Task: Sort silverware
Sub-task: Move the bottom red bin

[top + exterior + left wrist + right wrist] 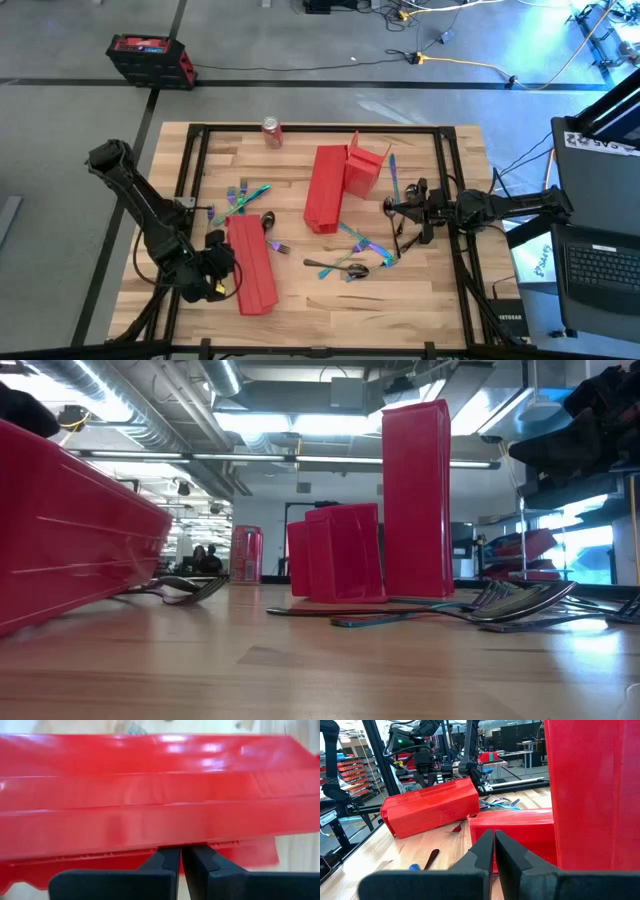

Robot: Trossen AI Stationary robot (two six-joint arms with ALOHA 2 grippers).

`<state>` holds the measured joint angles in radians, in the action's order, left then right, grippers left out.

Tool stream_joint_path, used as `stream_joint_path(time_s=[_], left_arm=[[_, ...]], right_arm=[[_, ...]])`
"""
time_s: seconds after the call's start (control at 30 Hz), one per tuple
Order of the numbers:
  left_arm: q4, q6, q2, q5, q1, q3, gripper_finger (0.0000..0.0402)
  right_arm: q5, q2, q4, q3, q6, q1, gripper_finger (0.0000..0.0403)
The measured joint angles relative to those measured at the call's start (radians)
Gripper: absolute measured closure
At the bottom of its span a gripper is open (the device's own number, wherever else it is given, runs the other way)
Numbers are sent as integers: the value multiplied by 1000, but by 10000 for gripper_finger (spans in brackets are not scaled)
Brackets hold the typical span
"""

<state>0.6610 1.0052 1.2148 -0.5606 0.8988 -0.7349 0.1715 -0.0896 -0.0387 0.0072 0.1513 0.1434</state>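
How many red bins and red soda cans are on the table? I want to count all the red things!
Red bins: 3, one by the left arm, one lying in the middle, one standing on end beside it
Red soda cans: 1
Total: 4 red things on the table

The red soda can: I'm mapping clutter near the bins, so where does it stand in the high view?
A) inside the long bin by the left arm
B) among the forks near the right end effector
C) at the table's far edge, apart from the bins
C: the red soda can stands alone by the table's far edge, clear of every bin.
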Motion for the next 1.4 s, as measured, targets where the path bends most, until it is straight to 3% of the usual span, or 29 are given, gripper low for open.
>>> stream_joint_path(time_s=[0.63, 1.1, 1.27, 1.4], left_arm=[[-212, -306, -5, -32, -194, 0, 402], [-330, -320, -8, -47, -261, 0, 402], [-510, -331, -18, -52, -252, 0, 402], [-643, -465, -18, -7, -233, -23, 402]], right_arm=[[0, 0, 0, 0, 0, 0, 403], [0, 0, 0, 0, 0, 0, 403], [0, 0, 0, 0, 0, 0, 403], [0, 0, 0, 0, 0, 0, 403]])
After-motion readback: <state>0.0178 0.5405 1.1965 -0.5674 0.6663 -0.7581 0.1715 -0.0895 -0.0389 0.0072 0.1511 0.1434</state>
